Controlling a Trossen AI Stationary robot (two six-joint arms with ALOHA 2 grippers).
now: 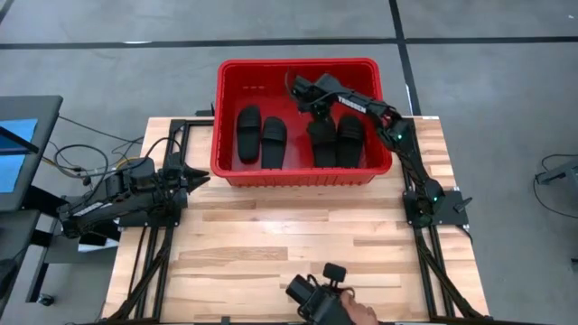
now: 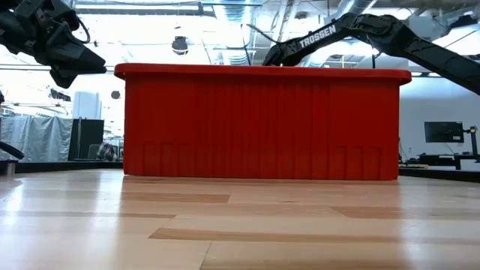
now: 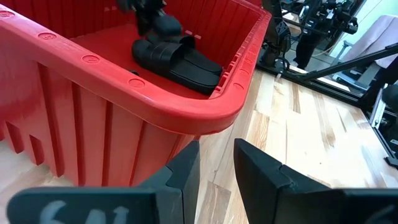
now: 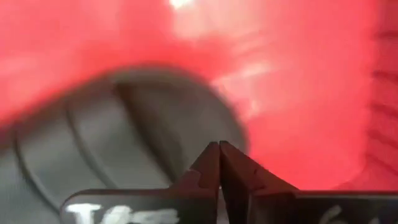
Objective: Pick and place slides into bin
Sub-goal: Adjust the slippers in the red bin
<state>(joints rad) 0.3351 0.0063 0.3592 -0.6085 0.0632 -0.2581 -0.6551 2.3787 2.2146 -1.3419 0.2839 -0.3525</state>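
The red bin (image 1: 298,65) stands at the table's far middle; it also shows in the low view (image 2: 262,120). Four black slides lie flat on its floor: one pair at the left (image 1: 261,137), one pair at the right (image 1: 337,143). My right gripper (image 1: 318,110) reaches down into the bin over the right pair; in the right wrist view (image 4: 219,146) its fingers are shut just above a slide (image 4: 124,149). My left gripper (image 1: 200,177) is open and empty beside the bin's near left corner (image 3: 211,115). My right gripper points down at a slide's sole edge (image 4: 186,124) with shut fingers. I cannot tell whether the fingertips touch it.
A person's hand with a dark device (image 1: 321,293) is at the table's near edge. The bare wooden tabletop (image 1: 298,226) lies between the bin and that edge. The bin's high walls (image 2: 262,120) hide the slides in the low view.
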